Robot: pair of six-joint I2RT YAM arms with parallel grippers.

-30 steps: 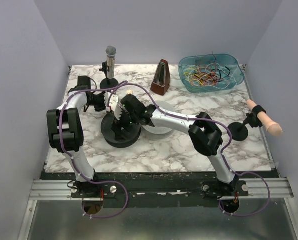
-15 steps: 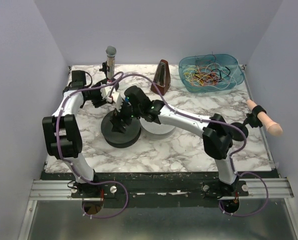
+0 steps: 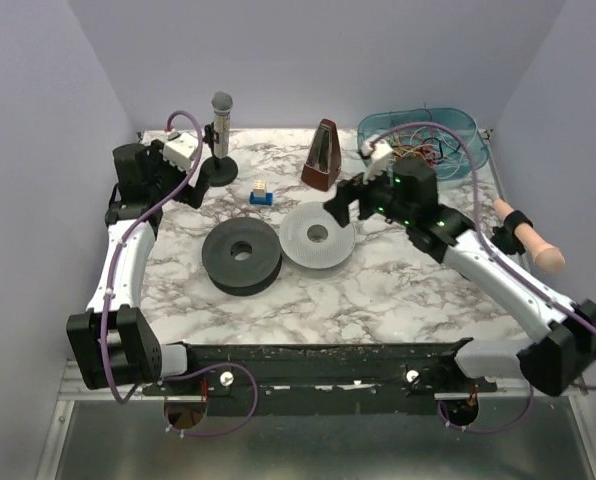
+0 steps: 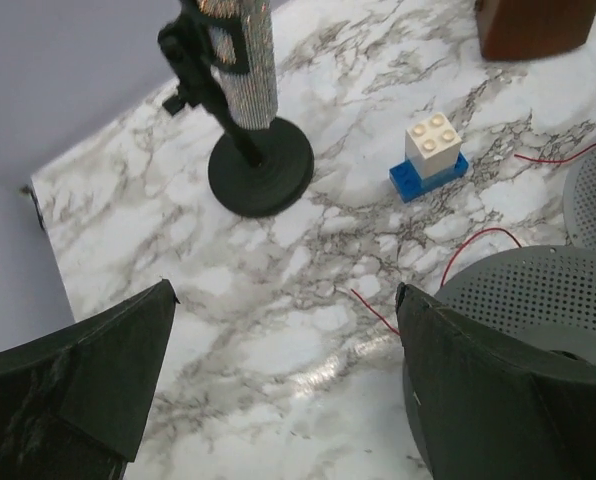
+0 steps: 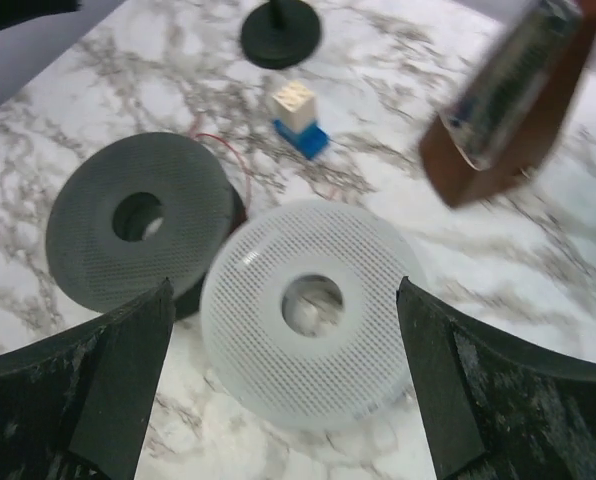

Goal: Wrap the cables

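Both spread wide, empty: left gripper [image 4: 283, 300] near mic [image 4: 240, 60], right gripper [image 5: 286, 290] over white spool [image 5: 308, 345]. Most cables [image 3: 438, 150] tangled in blue bin [image 3: 470, 125]; red wire [image 4: 478, 231] beside black spool [image 3: 221, 252]. Pinch wire end low, squarely, don't nudge spool

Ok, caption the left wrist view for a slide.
Open left gripper over the marble table, facing a microphone stand, a blue-and-cream brick and a thin red cable by the dark spool.

- Tabletop [image 4: 278, 330]: marble-patterned, smooth, glossy sheen.
- Black spool [image 5: 88, 250] and white spool [image 5: 308, 370]: matt, finely perforated plastic.
- Metronome [image 3: 323, 155]: glossy brown, wood-like.
- Microphone [image 4: 243, 60]: glittery metallic mesh.
- Bin [image 3: 448, 112]: translucent blue plastic.
- Cable [image 4: 483, 231]: thin, smooth red strand.
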